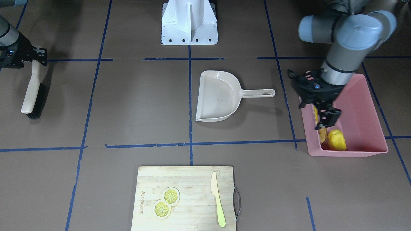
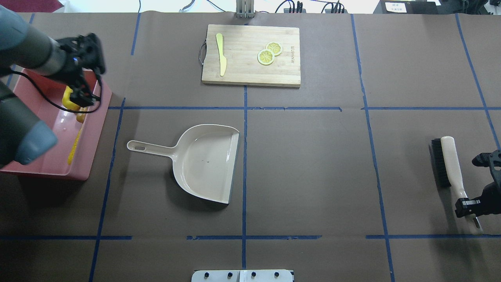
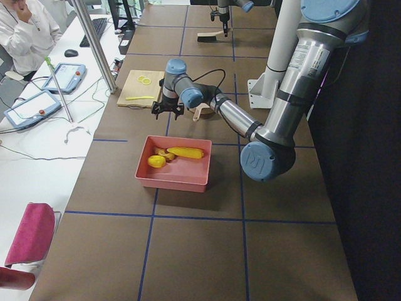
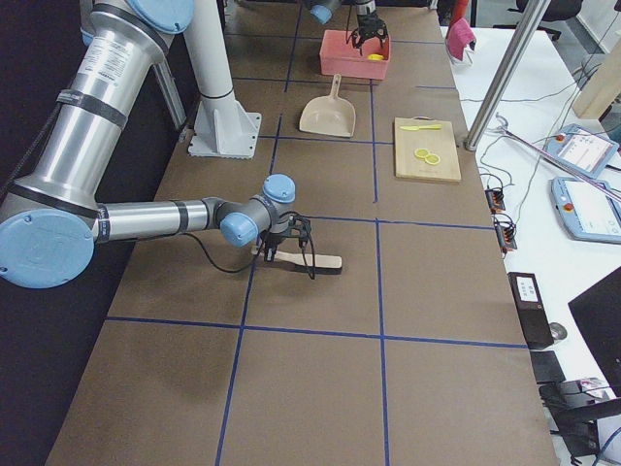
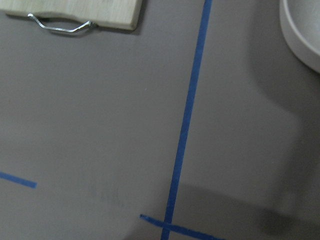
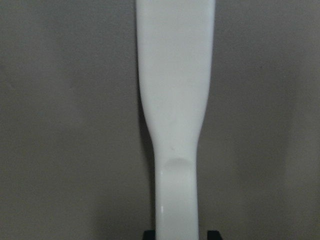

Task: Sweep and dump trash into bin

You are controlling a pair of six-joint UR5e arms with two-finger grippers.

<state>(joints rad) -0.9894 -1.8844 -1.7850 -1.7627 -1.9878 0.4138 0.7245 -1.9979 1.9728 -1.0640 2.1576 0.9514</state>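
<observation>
Closest to the left-end camera looms the left arm (image 3: 294, 81), stretched out over the bin (image 1: 366, 109). My worry is that a low or hasty pull-back would catch the pink rim and shove or tip the tub, spilling what it holds. The cutting board (image 1: 189, 192) sits well apart, on the side away from the robot, and seems out of harm's way. Near the bin the dustpan (image 1: 218, 96) lies empty, handle toward the tub, so a sideways swing at that height could knock it. At the opposite end the brush (image 2: 453, 164) lies on or just over the surface, I cannot tell which. The right pincer (image 2: 469, 205) is opening around its handle, and lifting away before fully letting go could drag it off. The left pincer (image 3: 167, 113) hangs high by the bin's corner nearest the board, spread wide apart, nothing held. Its cable (image 2: 80, 112) arcs up over the wrist, well above the tub. All 3 pieces of trash lie inside: the corn cob (image 3: 186, 152), the potato-like lump (image 1: 337, 140) and the ginger root (image 1: 322, 136). They sit toward 1 end, so a tilt that way would throw them out first. Sweeping looks finished.
</observation>
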